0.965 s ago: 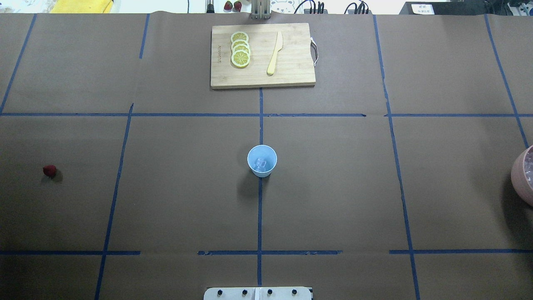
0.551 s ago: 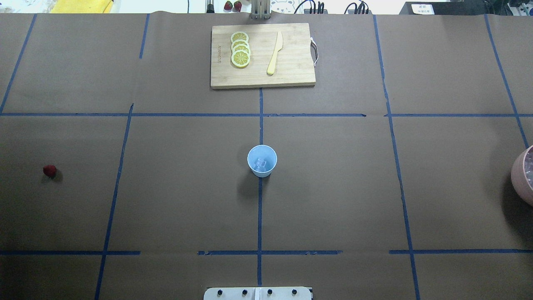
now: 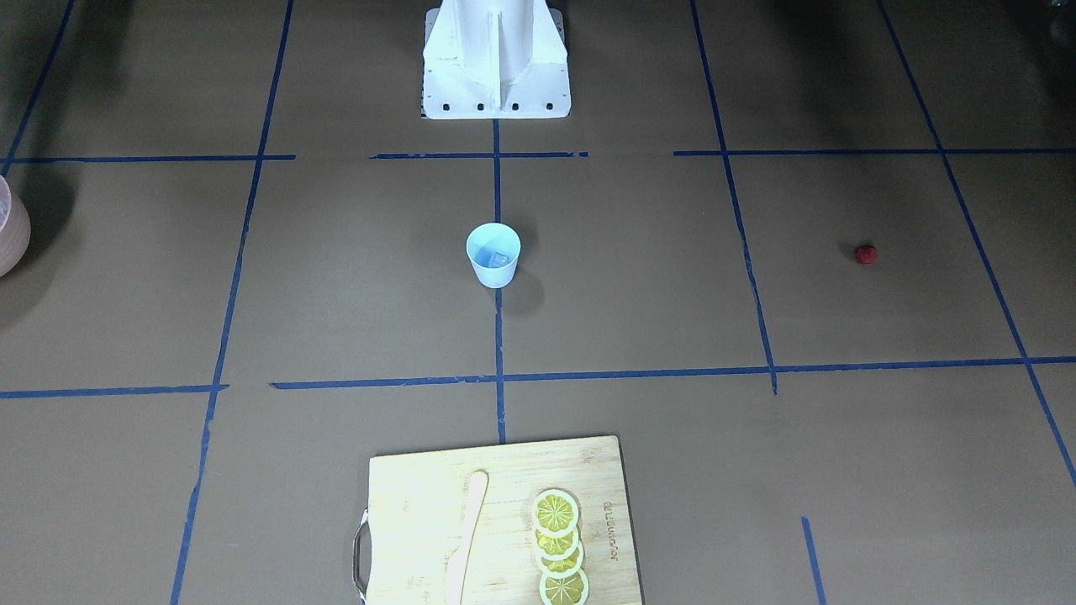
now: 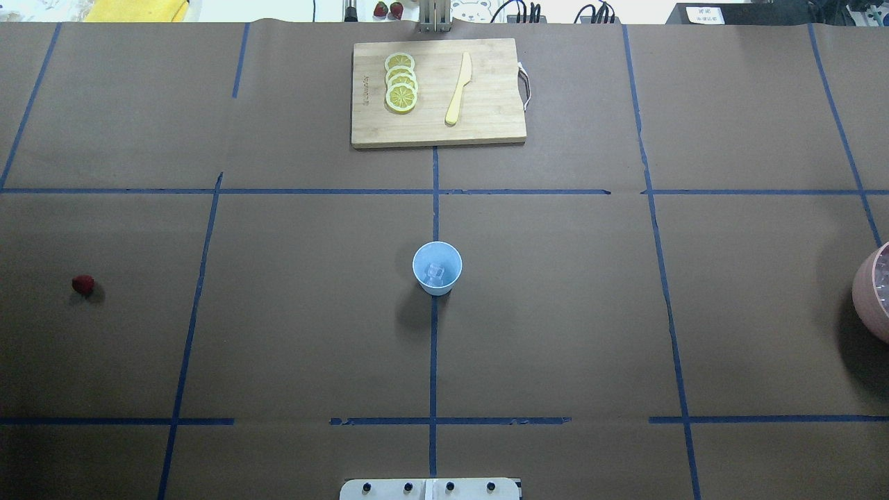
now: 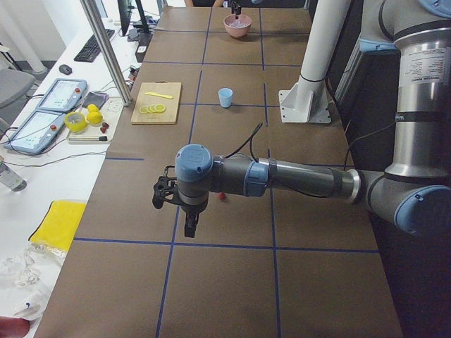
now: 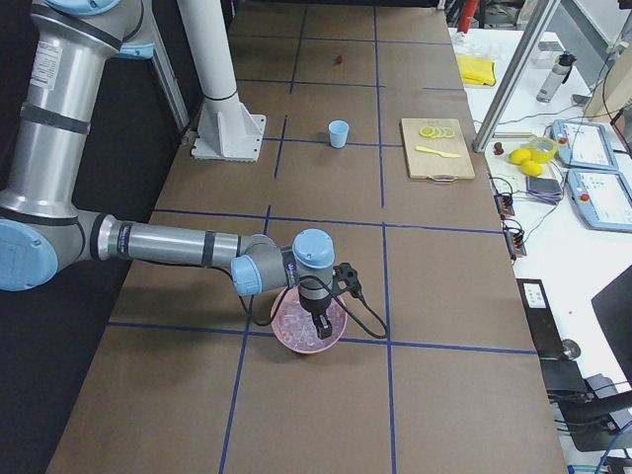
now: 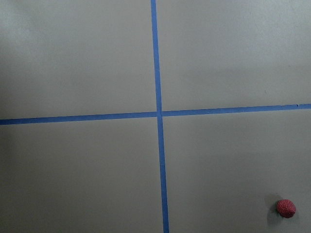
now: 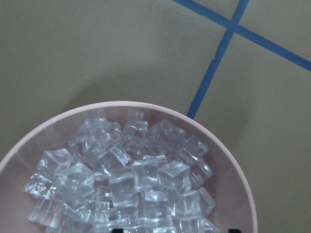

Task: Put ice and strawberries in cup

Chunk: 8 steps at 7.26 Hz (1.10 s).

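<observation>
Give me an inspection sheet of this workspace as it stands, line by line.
Surface: brown paper table, blue tape grid.
Job's things: cup upright at centre, ice cube inside; strawberry on the table, robot's left; more ice in the pink bowl, robot's right.
Clutter: cutting board with lemon slices and knife.
Grippers: left gripper above the table near the strawberry, state unclear; right gripper over the bowl, tips apart.
Cables: cable looped at each wrist.
Surroundings: side bench with pendants, yellow cloth.
</observation>
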### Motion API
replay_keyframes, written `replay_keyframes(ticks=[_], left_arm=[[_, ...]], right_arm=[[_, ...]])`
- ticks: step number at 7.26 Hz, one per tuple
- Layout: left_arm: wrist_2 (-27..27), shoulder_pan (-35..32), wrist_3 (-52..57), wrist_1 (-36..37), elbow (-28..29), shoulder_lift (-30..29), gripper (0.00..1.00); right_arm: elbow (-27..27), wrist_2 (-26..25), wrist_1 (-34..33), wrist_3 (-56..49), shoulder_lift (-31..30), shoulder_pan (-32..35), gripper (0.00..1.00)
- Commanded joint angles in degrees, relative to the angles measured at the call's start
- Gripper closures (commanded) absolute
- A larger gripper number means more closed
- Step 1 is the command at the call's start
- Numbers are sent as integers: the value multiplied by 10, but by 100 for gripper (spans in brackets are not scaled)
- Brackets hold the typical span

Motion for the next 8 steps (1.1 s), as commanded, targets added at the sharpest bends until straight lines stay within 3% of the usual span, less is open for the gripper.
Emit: replay_keyframes(ticks=[1, 8], left_arm=[[-1, 0, 0, 0, 0, 2, 0], [-2, 0, 0, 1, -1, 2, 0]], right_arm=[[-6, -2, -3, 0, -1, -4, 27], [-26, -2, -3, 0, -2, -39, 36]])
